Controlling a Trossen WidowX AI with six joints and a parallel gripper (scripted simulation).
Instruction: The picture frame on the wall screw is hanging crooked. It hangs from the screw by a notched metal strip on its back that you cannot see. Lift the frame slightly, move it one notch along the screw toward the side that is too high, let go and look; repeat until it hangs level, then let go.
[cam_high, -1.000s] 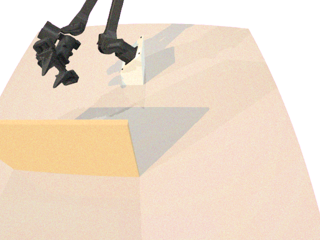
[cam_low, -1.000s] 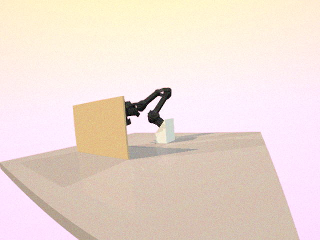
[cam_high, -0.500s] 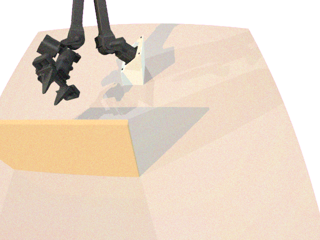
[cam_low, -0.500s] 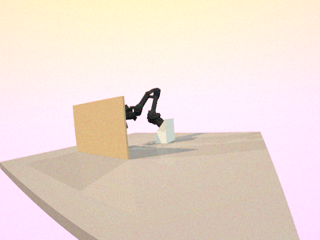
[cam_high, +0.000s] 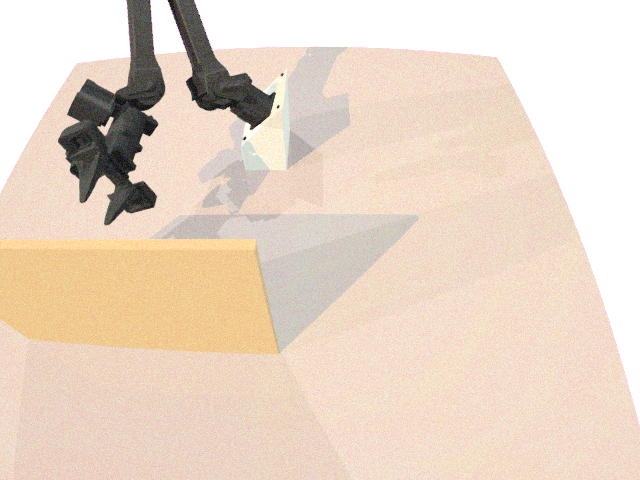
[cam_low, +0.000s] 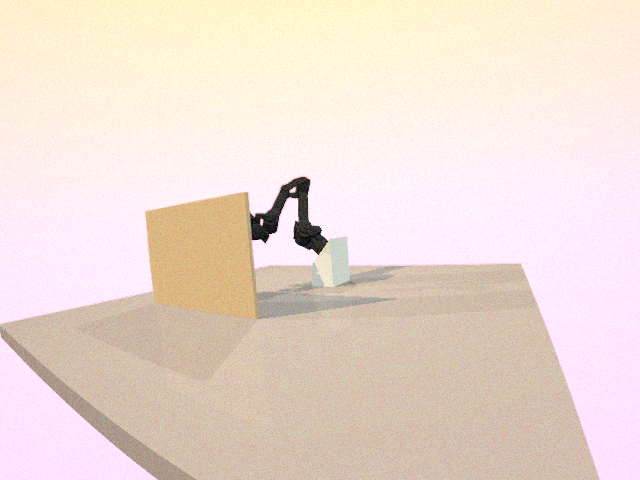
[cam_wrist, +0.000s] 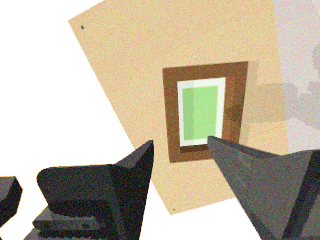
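The picture frame (cam_wrist: 171, 115), brown with a white mat and green picture, hangs on the tan wall panel (cam_high: 139, 299) (cam_low: 201, 253) (cam_wrist: 125, 65). In the wrist view it looks turned against the panel's edges: its lower-image end is nearer the panel's long left edge than its upper-image end. The top and exterior views see the panel's back, which hides the frame. The screw and notched strip are hidden. My gripper (cam_high: 95, 211) (cam_wrist: 180, 140) is partly open and empty, on the panel's picture side. Its right fingertip overlaps the frame's lower end in the wrist view; no grip shows.
The panel stands upright on the table (cam_high: 465, 310) (cam_low: 413, 387). The arm's pale wedge-shaped base (cam_high: 266, 155) (cam_low: 339, 263) stands behind the panel as the top and exterior views look. In the wrist view, the shadowed table (cam_wrist: 302, 140) lies along the panel's right edge.
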